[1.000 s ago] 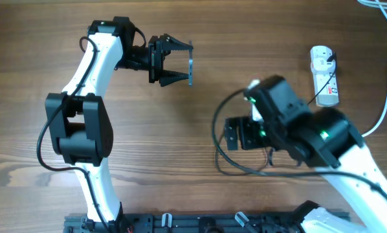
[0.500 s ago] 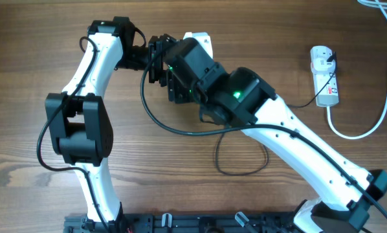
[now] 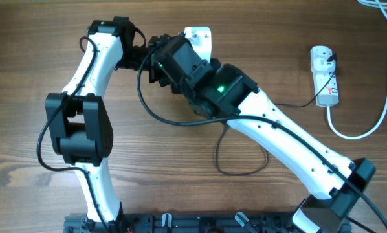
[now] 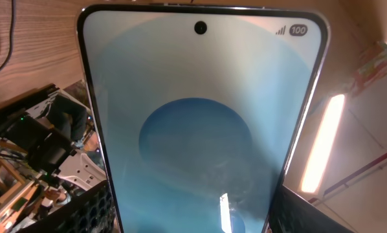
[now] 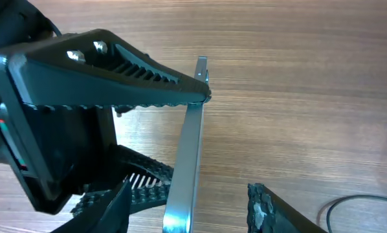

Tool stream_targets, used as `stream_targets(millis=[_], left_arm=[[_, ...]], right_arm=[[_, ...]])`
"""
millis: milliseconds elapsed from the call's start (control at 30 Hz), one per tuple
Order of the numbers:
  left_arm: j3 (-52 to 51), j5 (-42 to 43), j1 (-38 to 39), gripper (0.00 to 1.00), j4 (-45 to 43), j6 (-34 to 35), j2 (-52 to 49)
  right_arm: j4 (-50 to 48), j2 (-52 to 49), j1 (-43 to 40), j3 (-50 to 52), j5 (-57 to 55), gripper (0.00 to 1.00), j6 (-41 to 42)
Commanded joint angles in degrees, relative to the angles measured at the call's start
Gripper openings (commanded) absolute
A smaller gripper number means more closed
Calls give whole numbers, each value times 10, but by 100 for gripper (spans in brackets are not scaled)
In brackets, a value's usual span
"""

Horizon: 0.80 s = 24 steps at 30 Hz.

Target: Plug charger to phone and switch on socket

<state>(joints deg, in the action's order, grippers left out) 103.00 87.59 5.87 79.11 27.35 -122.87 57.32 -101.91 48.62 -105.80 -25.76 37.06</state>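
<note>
Phone (image 4: pixel 203 123) is clamped on edge in the left gripper (image 5: pixel 180 139), up off the table (image 3: pixel 25 39) toward its far side. Its pale blue screen fills the left wrist view, with the lower end cut off. From overhead the right arm hides it. The right gripper (image 5: pixel 188 200) is closing, a finger to either side of the phone's thin edge, with nothing visible in its grasp. The charger (image 3: pixel 217 158) loops on the table, and its plug is not discernible. The socket (image 3: pixel 325 77) lies well apart at the far right.

Wooden table (image 3: pixel 38 26), brown and grained. Thick white cable (image 3: pixel 349 136) looping near its right edge. Black slotted rail (image 3: pixel 180 223) along its near edge, perhaps a mounting frame.
</note>
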Motion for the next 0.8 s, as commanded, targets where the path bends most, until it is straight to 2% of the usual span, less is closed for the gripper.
stream_targets(millis=[0, 300, 700, 767], left_arm=[[1, 28, -3, 74, 0, 1, 21], [1, 28, -3, 74, 0, 1, 21], [1, 28, -3, 75, 0, 1, 21], [1, 28, -3, 75, 0, 1, 21]], right_arm=[[-7, -9, 2, -6, -17, 56, -7], [-9, -9, 2, -6, -16, 25, -10], [-3, -9, 3, -6, -13, 18, -10], [-3, -9, 3, -6, -13, 15, -10]])
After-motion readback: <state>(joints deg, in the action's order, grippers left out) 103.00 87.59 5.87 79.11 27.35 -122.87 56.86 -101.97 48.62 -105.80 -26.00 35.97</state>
